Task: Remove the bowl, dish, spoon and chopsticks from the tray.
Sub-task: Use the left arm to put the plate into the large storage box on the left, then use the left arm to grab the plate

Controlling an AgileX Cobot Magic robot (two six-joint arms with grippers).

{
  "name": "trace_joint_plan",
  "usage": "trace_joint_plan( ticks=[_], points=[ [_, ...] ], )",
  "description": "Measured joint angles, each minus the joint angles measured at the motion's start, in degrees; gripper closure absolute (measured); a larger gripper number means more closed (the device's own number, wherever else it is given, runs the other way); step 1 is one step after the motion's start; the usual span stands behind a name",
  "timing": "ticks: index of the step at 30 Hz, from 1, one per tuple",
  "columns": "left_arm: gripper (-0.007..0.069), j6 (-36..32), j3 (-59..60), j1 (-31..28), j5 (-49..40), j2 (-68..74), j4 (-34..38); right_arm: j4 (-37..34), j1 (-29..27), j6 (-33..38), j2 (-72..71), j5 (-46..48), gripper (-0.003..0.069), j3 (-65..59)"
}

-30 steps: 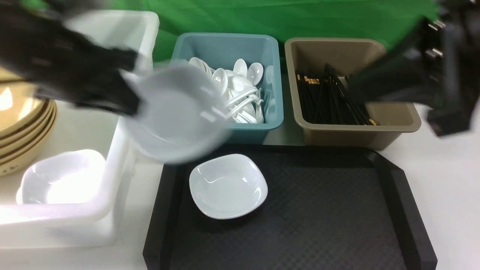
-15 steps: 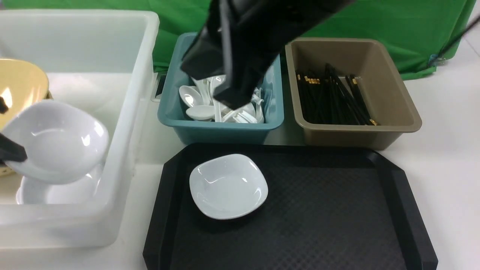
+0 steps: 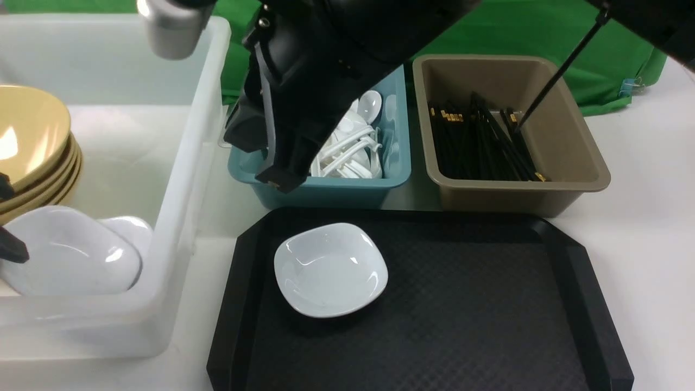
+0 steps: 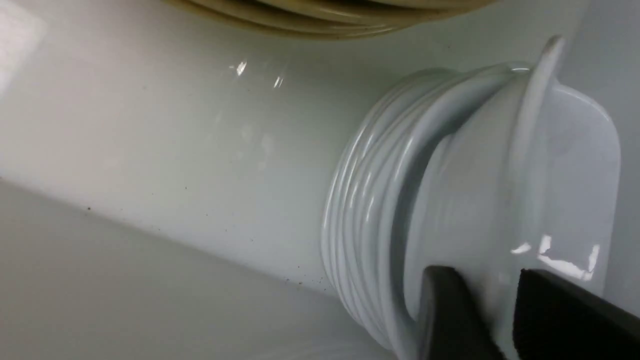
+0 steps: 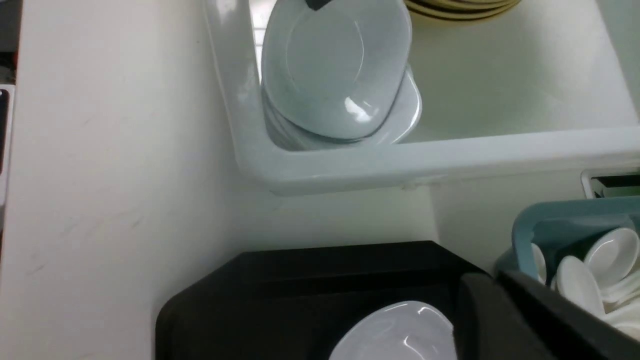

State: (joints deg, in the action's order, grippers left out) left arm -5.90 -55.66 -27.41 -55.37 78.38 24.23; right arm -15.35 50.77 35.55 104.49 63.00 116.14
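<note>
Front view: the square glossy white dish [image 3: 330,270] sits on the large black rectangular plastic tray [image 3: 488,326], towards its far left corner. The right end effector [image 3: 277,182] hangs by the teal plastic bin [image 3: 347,190], fingers pressed together and empty.

Left wrist view: the left end effector [image 4: 492,277] straddles the rim of a tilted white dish [image 4: 565,165] leaning on a stack of white dishes [image 4: 365,200] in the translucent white tub [image 4: 150,150]. Pinching or loose, I cannot tell.

Right wrist view: the tray's corner lies just below.
</note>
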Motion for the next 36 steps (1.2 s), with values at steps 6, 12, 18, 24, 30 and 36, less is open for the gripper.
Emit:
trace_joint_plan(
  ticks=[6,12,18,24,30,36],
  points=[
    [0.0188,0.1,-4.5,0.0,-3.7,0.0,-3.6,0.1,0.0,0.0,-0.1,0.1,0.0626,0.0],
    [0.0165,0.8,-12.3,1.1,-10.4,-1.6,-2.8,2.4,0.0,-0.5,-0.7,1.3,0.0621,0.0],
    [0.0401,-1.6,-12.6,18.1,-9.3,-2.6,0.2,16.3,-2.4,-10.6,-4.1,5.6,0.0617,-0.5],
    [0.061,-1.1,-12.7,43.4,3.3,1.0,-0.6,19.2,-12.8,-17.3,-13.4,6.0,0.0616,-9.6],
    [0.0482,9.0,-13.2,57.8,12.2,11.4,-15.1,18.4,-18.6,-18.4,-22.5,4.3,0.0621,-23.7],
    [0.0201,14.9,-17.6,57.5,13.0,21.8,-22.7,16.5,-18.8,-19.2,-29.6,-2.9,0.0624,-31.4]
  ],
)
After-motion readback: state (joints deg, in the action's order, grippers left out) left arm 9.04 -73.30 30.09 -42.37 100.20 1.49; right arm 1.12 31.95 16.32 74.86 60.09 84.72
